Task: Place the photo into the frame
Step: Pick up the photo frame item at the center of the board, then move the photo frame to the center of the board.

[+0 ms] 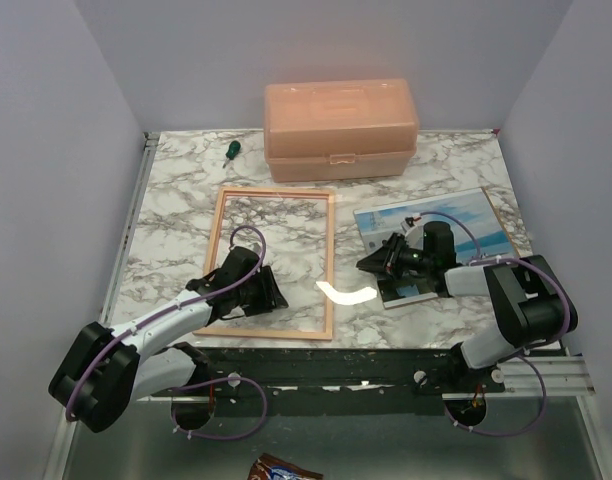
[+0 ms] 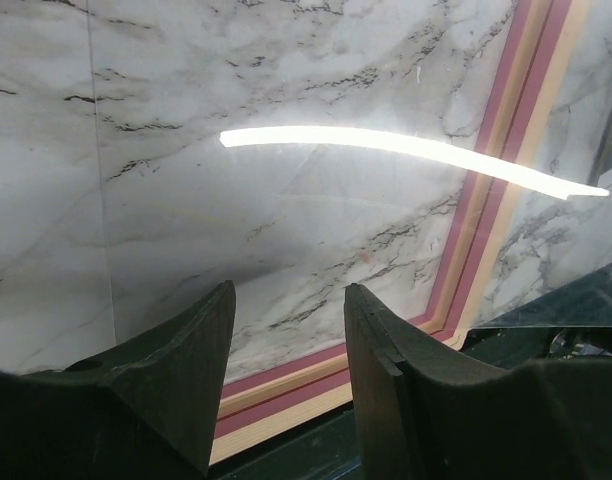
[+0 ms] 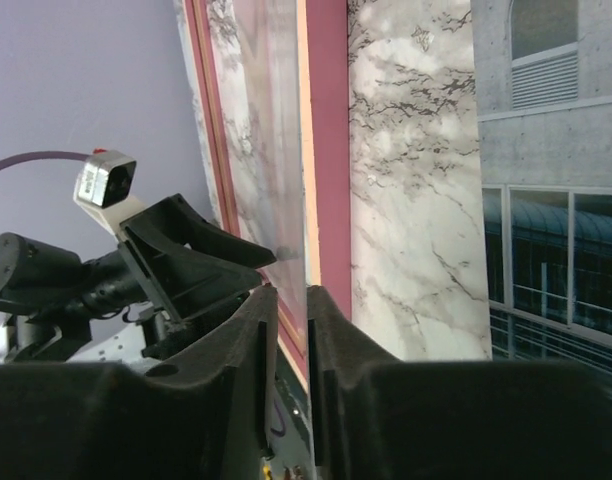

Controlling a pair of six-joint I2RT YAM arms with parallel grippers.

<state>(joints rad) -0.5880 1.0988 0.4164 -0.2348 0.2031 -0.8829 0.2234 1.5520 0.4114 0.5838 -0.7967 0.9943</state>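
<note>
Photo [image 1: 468, 222], face up and flat to the right of the frame [image 1: 274, 190], is not yet inserted; right gripper [image 1: 369, 262] pinches a clear pane's [image 1: 344, 293] edge; left gripper [image 2: 289, 335] hovers over the frame's opening, fingers apart and empty.

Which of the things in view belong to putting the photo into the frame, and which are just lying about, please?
For the job:
photo
frame
clear sheet, probably the frame's glazing

Lying about:
peach plastic box
green-handled screwdriver
wrapper
</note>
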